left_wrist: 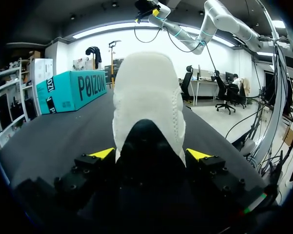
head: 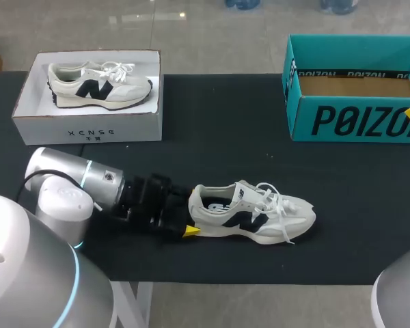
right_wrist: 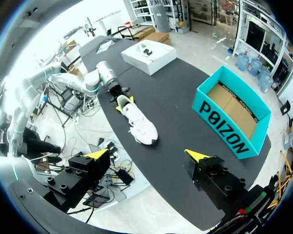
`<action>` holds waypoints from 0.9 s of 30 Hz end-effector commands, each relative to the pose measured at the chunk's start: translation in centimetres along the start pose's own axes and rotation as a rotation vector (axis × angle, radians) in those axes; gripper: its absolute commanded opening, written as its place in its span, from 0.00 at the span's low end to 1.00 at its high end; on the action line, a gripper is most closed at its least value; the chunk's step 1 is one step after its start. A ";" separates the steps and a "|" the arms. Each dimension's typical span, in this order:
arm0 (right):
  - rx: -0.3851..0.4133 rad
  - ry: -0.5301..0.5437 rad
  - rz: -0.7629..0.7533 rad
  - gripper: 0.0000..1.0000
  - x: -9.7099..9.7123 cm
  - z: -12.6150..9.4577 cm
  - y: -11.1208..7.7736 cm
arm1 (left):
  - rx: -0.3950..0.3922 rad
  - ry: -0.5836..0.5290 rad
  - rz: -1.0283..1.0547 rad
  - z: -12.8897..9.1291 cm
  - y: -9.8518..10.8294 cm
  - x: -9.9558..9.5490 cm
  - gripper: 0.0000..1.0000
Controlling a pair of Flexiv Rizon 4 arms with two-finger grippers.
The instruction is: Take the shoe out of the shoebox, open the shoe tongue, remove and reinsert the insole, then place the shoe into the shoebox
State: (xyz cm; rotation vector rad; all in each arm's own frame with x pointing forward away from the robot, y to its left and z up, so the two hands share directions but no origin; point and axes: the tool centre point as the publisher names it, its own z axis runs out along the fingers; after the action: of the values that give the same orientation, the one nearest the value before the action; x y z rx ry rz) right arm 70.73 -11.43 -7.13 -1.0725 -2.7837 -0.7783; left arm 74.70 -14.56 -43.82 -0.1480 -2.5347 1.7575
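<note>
- The left hand (left_wrist: 150,153) lies low on the surface (head: 212,137), its two yellow fingertips (left_wrist: 103,153) pinching the heel of the shoe (head: 253,215) from either side.
- The shoe is a white sneaker with a dark side mark. It stands upright on its sole near the front edge of the surface, heel towards the left arm and toe pointing away from it. Its laces are loose and its tongue is raised.
- The right hand (right_wrist: 146,155) hangs high above the surface with its fingers spread wide and nothing between them.
- The teal shoebox (head: 355,89) stands open at the far right of the surface, well apart from the shoe, with a bare cardboard floor showing inside.
- A white box (head: 89,126) sits at the far left corner and holds a second sneaker (head: 99,83) lying on its side.
</note>
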 end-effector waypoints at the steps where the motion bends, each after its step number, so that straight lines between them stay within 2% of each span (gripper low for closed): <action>1: 0.006 0.003 0.001 1.00 -0.1 0.0 0.2 | -0.004 -0.002 0.000 0.3 0.3 -0.1 0.00; 9: 0.006 0.003 0.001 1.00 -0.1 0.0 0.2 | -0.004 -0.002 0.000 0.3 0.3 -0.1 0.00; 11: 0.128 -0.010 0.076 1.00 1.0 1.1 2.6 | -0.004 -0.002 0.000 0.3 0.3 -0.1 0.00; 13: 0.200 -0.021 0.197 1.00 1.9 2.5 4.0 | -0.004 -0.002 0.000 0.3 0.3 -0.1 0.00; 15: 0.252 -0.037 0.252 1.00 2.8 3.8 5.0 | -0.004 -0.002 0.000 0.3 0.3 -0.1 0.00; 20: 0.319 -0.067 0.402 1.00 4.9 8.3 7.5 | -0.004 -0.002 0.000 0.3 0.3 -0.1 0.00; 22: 0.337 -0.123 0.468 1.00 5.8 10.3 8.4 | -0.004 -0.002 0.000 0.3 0.3 -0.1 0.00; 24: 0.374 -0.136 0.514 1.00 6.7 12.7 9.0 | -0.004 -0.002 0.000 0.3 0.3 -0.1 0.00; 27: 0.385 -0.136 0.579 1.00 8.0 15.9 9.6 | -0.004 -0.002 0.000 0.3 0.3 -0.1 0.00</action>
State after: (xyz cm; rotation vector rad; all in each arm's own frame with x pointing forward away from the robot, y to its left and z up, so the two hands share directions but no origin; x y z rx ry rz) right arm 70.14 2.07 -12.85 -1.6007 -2.4945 -0.3904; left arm 74.70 -14.57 -43.82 -0.1479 -2.5349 1.7575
